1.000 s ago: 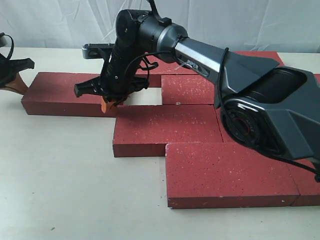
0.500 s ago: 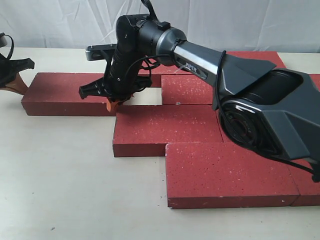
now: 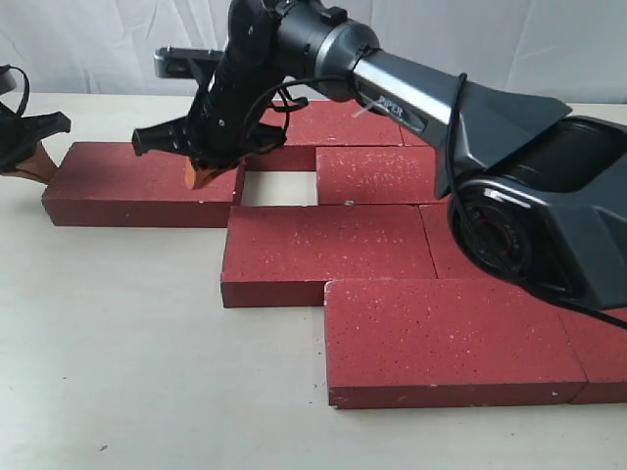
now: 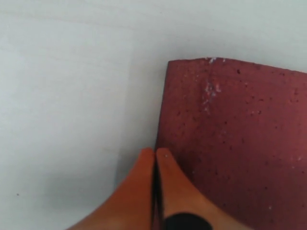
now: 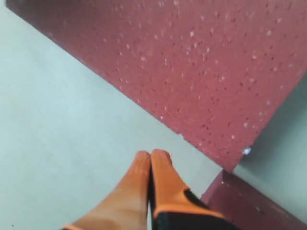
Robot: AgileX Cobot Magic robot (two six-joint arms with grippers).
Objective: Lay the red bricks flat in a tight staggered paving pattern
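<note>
The exterior camera sits well above the table. It faces across the red bricks (image 3: 323, 250) toward a white backdrop (image 3: 98, 39), with the right arm (image 3: 529, 206) close in front. Each wrist camera looks steeply down from very near, past the left gripper (image 4: 154, 155) or the right gripper (image 5: 150, 158), onto brick and bare table. Both patches lie about the leftmost brick (image 3: 137, 186) in the exterior view.

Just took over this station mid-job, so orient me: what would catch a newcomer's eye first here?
The big dark right arm sweeps across the exterior view, its shut, orange-tipped right pincer poised near the right end of the leftmost brick. Just beside it, a bare rectangular gap breaks the staggered red bricks. The left pincer, also shut, sits at that brick's left end.
</note>
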